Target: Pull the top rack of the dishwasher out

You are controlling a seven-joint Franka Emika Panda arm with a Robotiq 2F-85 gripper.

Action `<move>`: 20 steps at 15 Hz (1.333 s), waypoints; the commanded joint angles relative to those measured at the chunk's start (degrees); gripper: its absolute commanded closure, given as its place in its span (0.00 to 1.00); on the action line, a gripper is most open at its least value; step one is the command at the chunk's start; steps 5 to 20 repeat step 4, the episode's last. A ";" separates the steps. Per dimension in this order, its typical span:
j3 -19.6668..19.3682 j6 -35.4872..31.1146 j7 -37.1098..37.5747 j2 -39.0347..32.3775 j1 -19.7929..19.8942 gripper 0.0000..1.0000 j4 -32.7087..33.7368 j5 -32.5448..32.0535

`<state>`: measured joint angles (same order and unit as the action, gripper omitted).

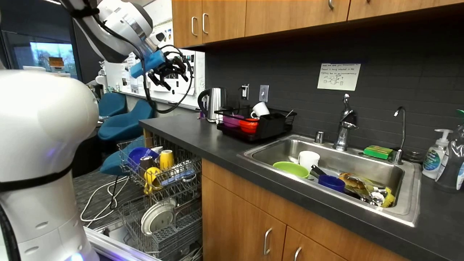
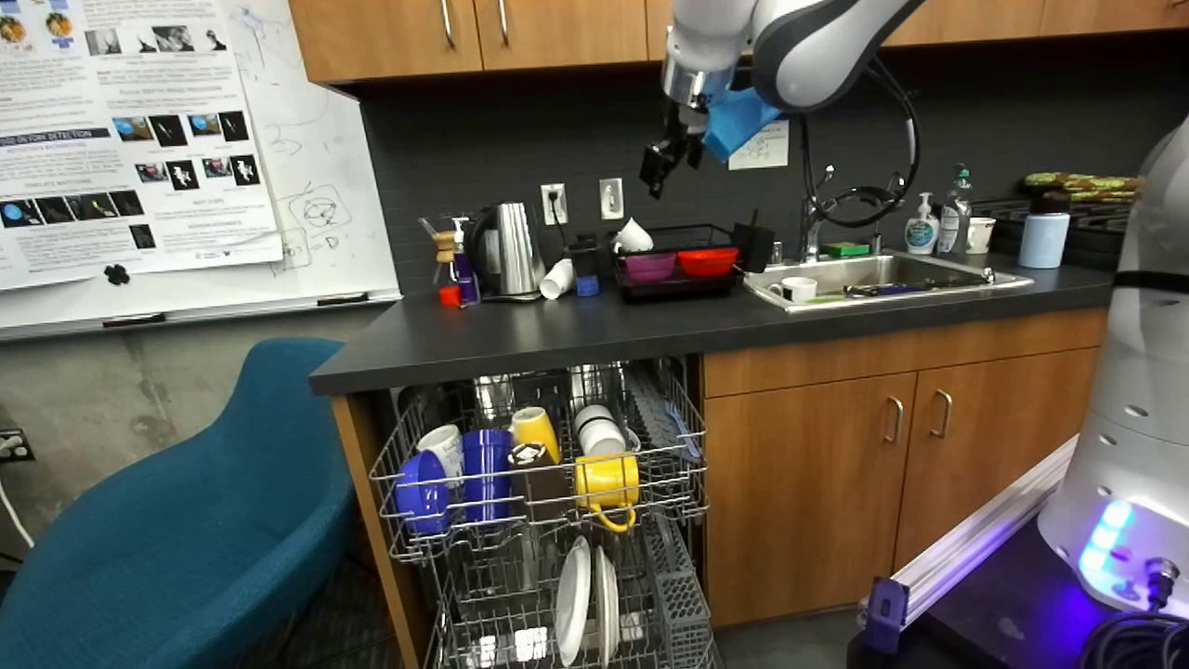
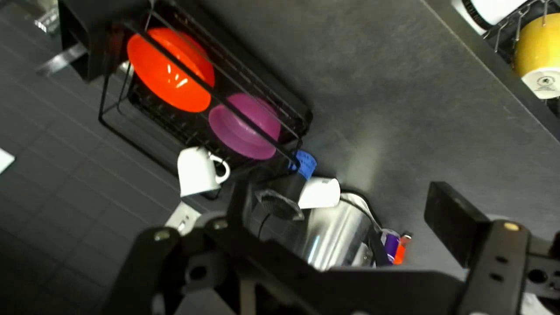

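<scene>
The top rack point(image 2: 671, 483) is a pale-grey wire basket with blue and yellow cups, visible in both exterior views point(image 1: 159, 196). It stands partly out past the counter's front edge. The dishwasher point(image 2: 548, 383) is open under the counter's end; its lower rack point(image 1: 132, 221) with white plates is also out. In the wrist view only a bit of the top rack point(image 3: 498, 38) with a yellow cup shows at the upper right. My gripper point(image 3: 348, 212) is open and empty. It hangs high above the counter in both exterior views point(image 1: 176, 82) point(image 2: 674, 165), well apart from the rack.
A dark counter point(image 2: 520, 339) overhangs the rack's back. On it stand a black dish drainer point(image 2: 683, 283) with bowls, a steel kettle point(image 2: 516, 251) and a sink point(image 1: 411, 195). Upper cabinets point(image 1: 295, 16) hang above. A teal chair point(image 2: 214, 502) stands beside the dishwasher.
</scene>
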<state>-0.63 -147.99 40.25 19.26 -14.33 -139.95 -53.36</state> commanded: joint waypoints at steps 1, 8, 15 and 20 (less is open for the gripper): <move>4.33 -0.01 -2.50 -0.31 4.60 0.00 0.36 5.03; 4.44 0.52 -2.83 -0.76 4.76 0.00 0.86 6.71; 4.44 0.52 -2.83 -0.76 4.76 0.00 0.86 6.71; 4.44 0.52 -2.83 -0.76 4.76 0.00 0.86 6.71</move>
